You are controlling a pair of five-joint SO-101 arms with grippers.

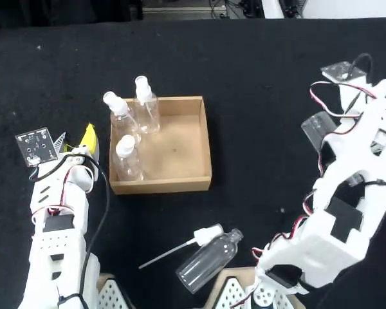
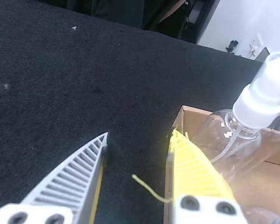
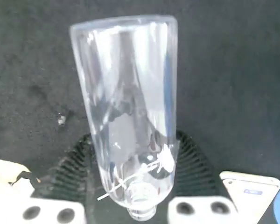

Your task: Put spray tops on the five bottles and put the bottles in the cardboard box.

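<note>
Robotics lab, black table (image 1: 264,71), cables (image 1: 235,8) behind

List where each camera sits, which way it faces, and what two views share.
High view: fixed above, looking down on the table; shows left arm, right arm, cardboard box.
Left wrist view: on the left arm, looking past the open left pincer at the cardboard box and a spray-topped bottle.
Right wrist view: on the right arm, facing the table; the right pincer grips a clear bottle.
Shared: high and left wrist views show the cardboard box.
</note>
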